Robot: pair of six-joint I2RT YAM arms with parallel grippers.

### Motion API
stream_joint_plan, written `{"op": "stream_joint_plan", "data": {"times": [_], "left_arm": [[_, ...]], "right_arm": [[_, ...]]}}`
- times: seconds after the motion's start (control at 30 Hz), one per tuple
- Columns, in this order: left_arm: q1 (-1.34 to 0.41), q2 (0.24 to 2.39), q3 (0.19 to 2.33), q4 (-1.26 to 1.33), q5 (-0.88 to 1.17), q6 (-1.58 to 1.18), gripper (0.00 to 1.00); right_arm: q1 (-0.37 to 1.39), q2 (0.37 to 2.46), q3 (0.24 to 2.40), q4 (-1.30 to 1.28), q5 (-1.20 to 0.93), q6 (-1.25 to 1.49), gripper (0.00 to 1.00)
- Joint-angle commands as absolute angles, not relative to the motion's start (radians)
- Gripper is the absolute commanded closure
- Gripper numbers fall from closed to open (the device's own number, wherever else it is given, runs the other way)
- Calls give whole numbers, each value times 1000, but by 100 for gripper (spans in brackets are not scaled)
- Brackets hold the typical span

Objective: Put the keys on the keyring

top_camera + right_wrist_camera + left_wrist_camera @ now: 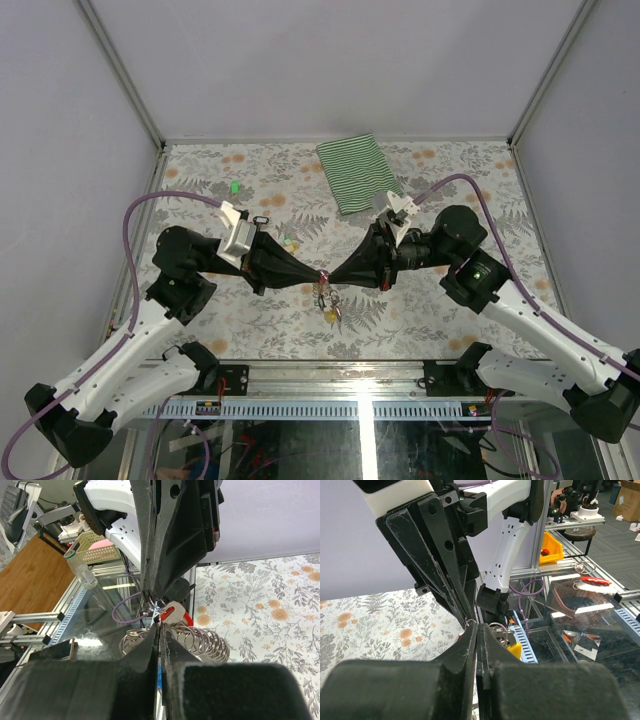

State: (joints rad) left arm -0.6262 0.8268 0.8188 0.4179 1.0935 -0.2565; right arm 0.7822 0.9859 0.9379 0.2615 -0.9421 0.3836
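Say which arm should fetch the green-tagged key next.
Left, likely. The green-tagged key lies on the left gripper's side; the right gripper would have to cross past it. Both are shut, tip to tip.

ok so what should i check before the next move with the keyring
1. Left gripper shut: ok.
2. Right gripper shut, tip to tip with the left: ok.
3. Which tips actually pinch the keyring: cannot tell.
4. Key bunch hanging just under the meeting tips: ok.
5. All keys gathered: not ok, a green-tagged key lies apart on the table, beyond the left arm.
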Motion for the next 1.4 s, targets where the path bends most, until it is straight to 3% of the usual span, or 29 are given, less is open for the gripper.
{"op": "stream_joint_plan", "data": {"times": [0.0, 0.77, 1.1, 1.37], "left_arm": [[-620, 812, 852, 429, 1110, -240, 100], [-621, 815, 860, 395, 1108, -220, 100], [-620, 818, 855, 390, 1086, -220, 100], [-620, 810, 855, 424, 1021, -258, 83]], "right_arm": [[776, 936, 973, 307, -886, 400, 100], [776, 895, 962, 321, -788, 433, 100], [775, 879, 897, 513, -752, 537, 100], [776, 857, 851, 592, -735, 500, 100]]}}
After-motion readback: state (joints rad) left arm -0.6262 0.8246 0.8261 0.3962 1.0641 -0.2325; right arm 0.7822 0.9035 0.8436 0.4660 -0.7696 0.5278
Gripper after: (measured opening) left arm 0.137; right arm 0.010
